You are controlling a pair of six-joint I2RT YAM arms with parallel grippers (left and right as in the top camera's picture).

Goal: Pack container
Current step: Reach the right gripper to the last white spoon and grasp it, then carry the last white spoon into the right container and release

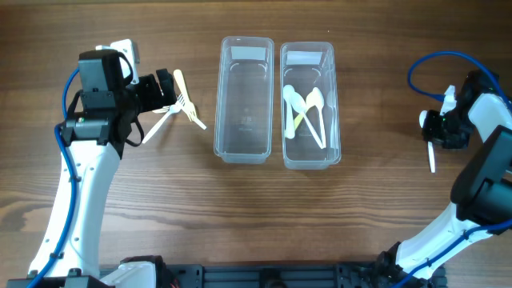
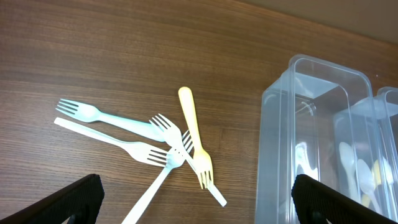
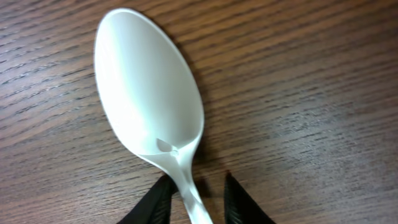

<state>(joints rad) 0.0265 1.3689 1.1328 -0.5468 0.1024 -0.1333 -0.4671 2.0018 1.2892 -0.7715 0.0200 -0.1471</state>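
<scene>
White plastic spoon [image 3: 149, 93] | right gripper [image 3: 196, 188] straddles its neck, unclenched, gap on one side | centre, close squarely, lift level toward spoon-holding container [image 1: 336, 120]

The left arm [image 1: 80, 192] rises from the near-left corner of the desk and runs along the left edge, its wrist bent toward the desk's middle. The left gripper [image 1: 170, 90] hovers with its fingers [image 2: 74, 199] spread wide. The right arm [image 1: 480, 184] climbs from the near edge and bows out to the right edge. The right gripper [image 1: 434, 130] sits low at the desk, its fingers [image 3: 239, 202] drawn close with a narrow gap between them, and whether they clamp cannot be told.
</scene>
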